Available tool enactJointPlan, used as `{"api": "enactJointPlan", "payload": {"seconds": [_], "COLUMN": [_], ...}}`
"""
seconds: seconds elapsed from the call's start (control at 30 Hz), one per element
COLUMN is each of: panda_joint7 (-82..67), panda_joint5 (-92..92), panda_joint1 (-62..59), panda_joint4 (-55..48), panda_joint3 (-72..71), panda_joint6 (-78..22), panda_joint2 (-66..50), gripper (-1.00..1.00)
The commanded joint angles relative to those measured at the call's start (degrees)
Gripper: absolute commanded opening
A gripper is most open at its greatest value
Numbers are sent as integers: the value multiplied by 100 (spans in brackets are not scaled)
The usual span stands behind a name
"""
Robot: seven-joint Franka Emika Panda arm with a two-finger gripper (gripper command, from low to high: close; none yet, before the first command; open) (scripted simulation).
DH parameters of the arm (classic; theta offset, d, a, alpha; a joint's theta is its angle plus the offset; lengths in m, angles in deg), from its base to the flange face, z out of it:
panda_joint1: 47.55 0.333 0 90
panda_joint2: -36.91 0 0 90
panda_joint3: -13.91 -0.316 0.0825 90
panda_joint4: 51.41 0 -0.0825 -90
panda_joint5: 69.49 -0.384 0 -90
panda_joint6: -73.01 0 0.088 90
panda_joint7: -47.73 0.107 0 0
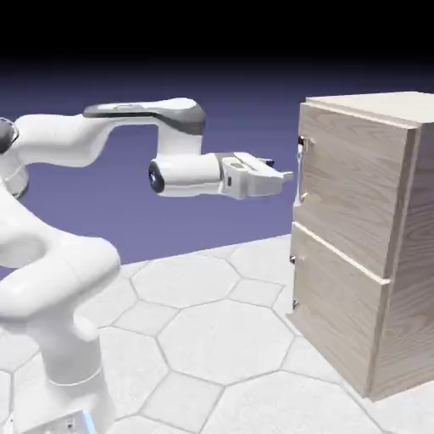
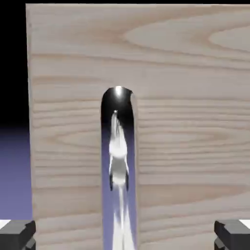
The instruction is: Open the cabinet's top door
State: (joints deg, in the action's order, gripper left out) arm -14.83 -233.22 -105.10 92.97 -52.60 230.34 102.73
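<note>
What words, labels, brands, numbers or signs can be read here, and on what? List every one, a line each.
None can be read.
The cabinet, its handles and the floor show no text.
The arm shows small marks at its base, too small to read.

No legible text, label, brand marking, numeral or sign is present on any surface visible from this position or in the hand view.
</note>
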Motion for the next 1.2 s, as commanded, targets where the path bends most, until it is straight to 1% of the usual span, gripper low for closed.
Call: {"api": "enactJointPlan", "payload": {"seconds": [0.0,0.03,0.2,0.23,0.27,0.4,0.6,0.73,0.93,1.17], "panda_joint7": [-63,-63,-113,-113,-113,-899,-609,-429,-325,-545], "panda_joint5": [-98,-98,-227,-227,-227,-122,1092,2020,3505,5249], "panda_joint1": [-35,-35,-1034,-1034,-1034,-230,827,1223,1268,800], "panda_joint4": [-10,-10,-774,-774,-774,-191,1029,1686,2308,2436], "panda_joint3": [-40,-40,-518,-518,-518,113,1287,2118,3342,4630], "panda_joint6": [-10,-10,-185,-185,-185,-663,-1982,-2926,-4393,-6021], "panda_joint2": [20,20,-244,-244,-244,-878,-827,-676,-555,-928], "gripper": [0,0,0,-100,-100,-100,-100,-100,-100,-100]}}
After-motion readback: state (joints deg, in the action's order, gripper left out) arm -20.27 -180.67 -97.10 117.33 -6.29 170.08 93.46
